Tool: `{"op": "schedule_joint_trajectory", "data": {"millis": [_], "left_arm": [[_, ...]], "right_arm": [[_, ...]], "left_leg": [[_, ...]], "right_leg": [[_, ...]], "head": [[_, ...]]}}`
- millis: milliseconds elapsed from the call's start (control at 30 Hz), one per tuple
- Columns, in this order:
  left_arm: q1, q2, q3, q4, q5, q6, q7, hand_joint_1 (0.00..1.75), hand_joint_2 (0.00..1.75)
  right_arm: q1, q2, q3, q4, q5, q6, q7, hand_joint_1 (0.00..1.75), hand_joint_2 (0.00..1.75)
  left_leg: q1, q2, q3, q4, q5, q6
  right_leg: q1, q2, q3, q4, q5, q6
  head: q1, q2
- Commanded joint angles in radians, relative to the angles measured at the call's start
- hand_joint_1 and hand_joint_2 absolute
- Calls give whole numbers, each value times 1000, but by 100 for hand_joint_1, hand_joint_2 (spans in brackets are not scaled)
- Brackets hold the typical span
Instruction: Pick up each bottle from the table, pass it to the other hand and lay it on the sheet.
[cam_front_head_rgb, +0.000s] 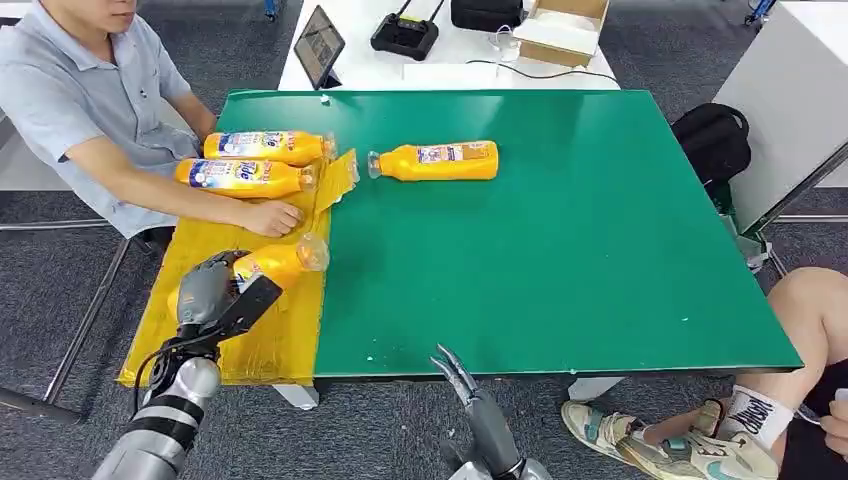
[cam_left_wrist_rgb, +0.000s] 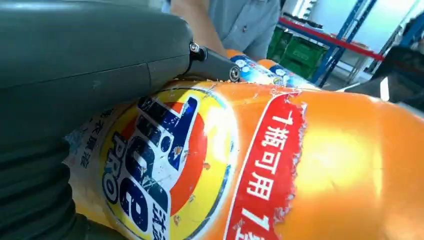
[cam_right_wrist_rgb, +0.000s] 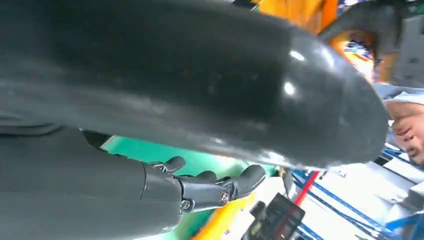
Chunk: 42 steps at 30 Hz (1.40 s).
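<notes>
— Inspector: What does each view add?
— Me: The head view places my left hand (cam_front_head_rgb: 207, 290) over the yellow sheet (cam_front_head_rgb: 262, 340); the left wrist view alone shows the torn label (cam_left_wrist_rgb: 165, 165).
— Inspector: Fingers?
— Me: Left, wrapped around the orange bottle (cam_front_head_rgb: 278, 263). My right hand (cam_front_head_rgb: 458, 378) holds nothing, fingers apart, just off the green table's near edge.

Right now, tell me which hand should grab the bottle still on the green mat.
Right. The right hand is empty at the table's near edge; the left hand holds a bottle over the yellow sheet. The lone bottle lies far across.
</notes>
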Motion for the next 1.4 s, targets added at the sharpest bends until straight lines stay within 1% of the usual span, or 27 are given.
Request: {"op": "schedule_joint_trajectory", "data": {"millis": [33,67,133,267,467,533,567,600,667,700,733,767,800,867,967,1000,1100,1133,1233,1267,1300,1333,1400], "left_arm": [[-76,33,-40,212,-37,-17,10,175,175],[-76,33,-40,212,-37,-17,10,175,175],[-81,44,-76,220,-83,-35,7,175,175],[-85,45,-131,246,-135,-84,-4,175,175],[-85,41,-135,250,-136,-92,-5,175,175],[-82,25,-140,249,-110,-149,-15,173,175],[-77,12,-138,246,-95,-166,-22,154,175],[-69,-4,-144,241,-79,-193,-28,124,175],[-52,-40,-133,223,4,-260,-35,0,175],[-44,-63,-111,210,82,-328,-43,0,175],[-39,-74,-113,199,109,-354,-49,0,175],[-23,-78,-137,161,160,-410,-71,0,175],[-14,-80,-153,138,180,-434,-86,0,175],[21,-70,-212,44,257,-497,-93,0,175],[48,-58,-267,-75,391,-553,-98,0,175],[52,-54,-284,-120,443,-568,-94,0,175],[48,-49,-302,-154,470,-572,-80,0,175],[44,-42,-315,-164,476,-565,-80,0,175],[33,-27,-353,-205,478,-549,-92,0,175],[32,-21,-364,-218,479,-548,-93,0,175],[32,-16,-369,-227,480,-547,-95,0,175],[36,-11,-373,-238,482,-544,-98,0,175],[60,-5,-362,-279,490,-510,-116,0,175]], "right_arm": [[-41,26,7,112,-16,25,15,0,0],[-41,26,7,112,-16,25,15,0,0],[-43,24,14,117,-16,34,12,0,0],[-51,32,18,121,-30,50,12,0,0],[-52,32,17,121,-33,53,13,0,0],[-53,34,10,122,-35,55,15,0,0],[-54,34,9,124,-34,56,16,0,0],[-55,35,7,126,-33,58,17,0,0],[-54,36,3,127,-30,61,20,0,0],[-53,38,-3,131,-30,57,21,0,0],[-53,38,-5,134,-30,56,21,0,0],[-56,39,-10,145,-31,53,22,0,0],[-57,39,-14,152,-33,53,21,0,0],[-61,45,-31,173,-48,62,16,0,0],[-64,47,-37,192,-45,62,10,0,0],[-67,48,-38,201,-44,63,7,0,0],[-70,49,-39,208,-43,63,4,0,0],[-70,50,-40,207,-42,63,4,0,0],[-73,50,-40,204,-39,62,2,0,0],[-75,51,-41,206,-37,61,2,0,0],[-76,50,-42,207,-36,61,1,0,0],[-78,50,-42,207,-35,61,1,0,0],[-77,50,-45,205,-34,60,-2,0,0]], "left_leg": [[1,1,5,-2,-1,1],[0,1,5,-2,0,0],[1,2,6,-1,-1,0],[1,1,5,-1,0,0],[1,1,7,-1,0,0],[0,0,6,-1,0,0],[1,0,7,-1,0,0],[0,0,7,-2,0,0],[0,-1,8,-2,0,0],[0,-1,9,-2,0,0],[-1,-2,9,-1,1,0],[0,-2,11,-2,0,1],[-1,-3,11,-2,0,1],[-1,-4,12,-3,0,1],[-1,-4,12,-2,0,1],[0,-4,13,-2,-1,1],[-1,-5,10,0,0,0],[0,-4,11,0,-1,1],[-1,-5,9,0,0,0],[0,-5,8,0,0,0],[0,-5,7,0,0,0],[1,-4,7,1,-1,0],[0,-4,5,0,0,0]], "right_leg": [[2,0,5,-2,0,-4],[1,0,4,-2,0,-3],[2,1,6,-2,0,-4],[1,0,5,-1,0,-2],[2,0,8,-2,0,-4],[1,0,7,-1,0,-2],[1,0,8,-2,0,-3],[0,-1,8,-1,0,-2],[1,-1,9,-2,0,-3],[0,-1,10,-2,0,-2],[-1,-2,10,-1,-1,-1],[0,-2,12,-3,-1,-3],[-1,-2,12,-2,-1,-2],[0,-4,15,-4,-1,-3],[-1,-4,16,-2,-2,0],[0,-4,16,-3,-2,-2],[-1,-4,14,-1,-2,0],[0,-4,14,-2,-2,-2],[0,-4,11,-1,-2,0],[1,-5,11,-1,-2,-1],[1,-4,9,-1,-2,0],[2,-4,10,-1,-2,-2],[0,-3,8,-1,-2,0]], "head": [[0,0],[0,0],[0,0],[0,0],[0,0],[0,0],[0,0],[0,0],[0,0],[0,0],[0,0],[0,0],[0,0],[0,0],[0,0],[0,0],[0,0],[0,0],[0,0],[0,0],[0,0],[0,0],[0,0]]}}
